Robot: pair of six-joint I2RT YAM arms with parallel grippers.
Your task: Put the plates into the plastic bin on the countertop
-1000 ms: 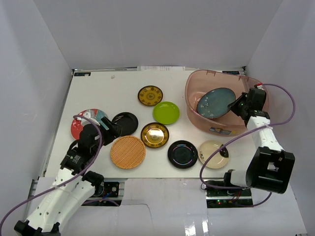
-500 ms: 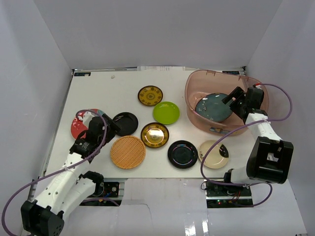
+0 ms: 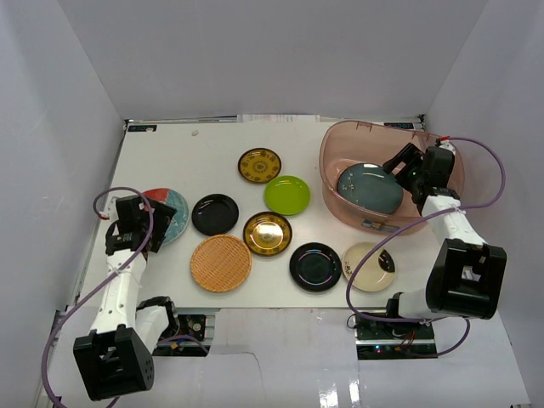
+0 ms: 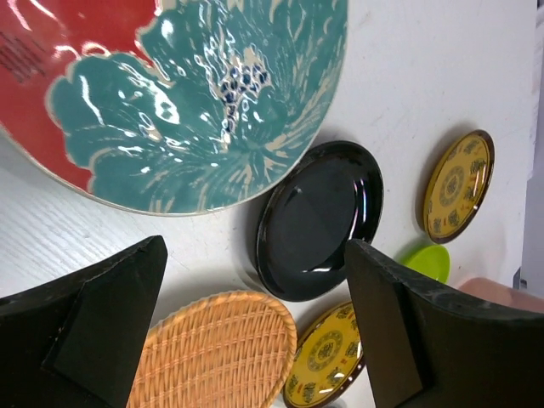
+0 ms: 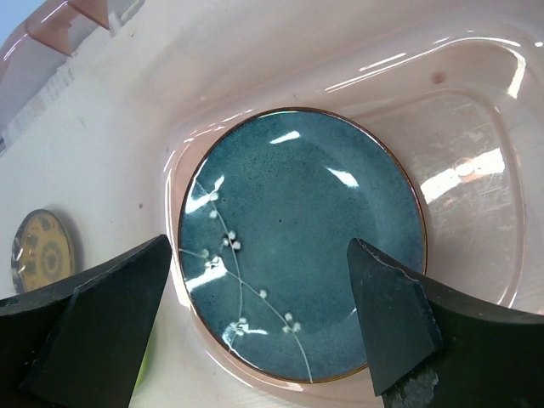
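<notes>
A dark teal plate [image 3: 370, 189] [image 5: 302, 242] lies flat in the pinkish plastic bin [image 3: 357, 124] [image 5: 476, 110]. My right gripper [image 3: 406, 166] [image 5: 257, 246] hangs open just above it, holding nothing. On the white countertop [image 3: 195, 161] lie the other plates: red with a teal flower [image 3: 170, 212] [image 4: 195, 110], black [image 3: 214, 213] [image 4: 319, 221], woven orange-tan [image 3: 220, 263] [image 4: 212, 353], gold [image 3: 267, 233] [image 4: 327, 361], patterned yellow [image 3: 259, 165] [image 4: 459, 185], lime green [image 3: 286, 195], glossy black [image 3: 314, 266] and cream [image 3: 368, 266]. My left gripper [image 3: 140, 223] [image 4: 255, 246] is open and empty over the red plate's near-left edge.
White walls close in the countertop on the left, back and right. The bin stands at the back right against the right wall. The left arm's purple cable [image 3: 110, 200] loops beside the left wall.
The right gripper opened and the teal plate, tilted before, dropped flat into the bin. The left arm swung back left from the black plate to the red plate's left side.
</notes>
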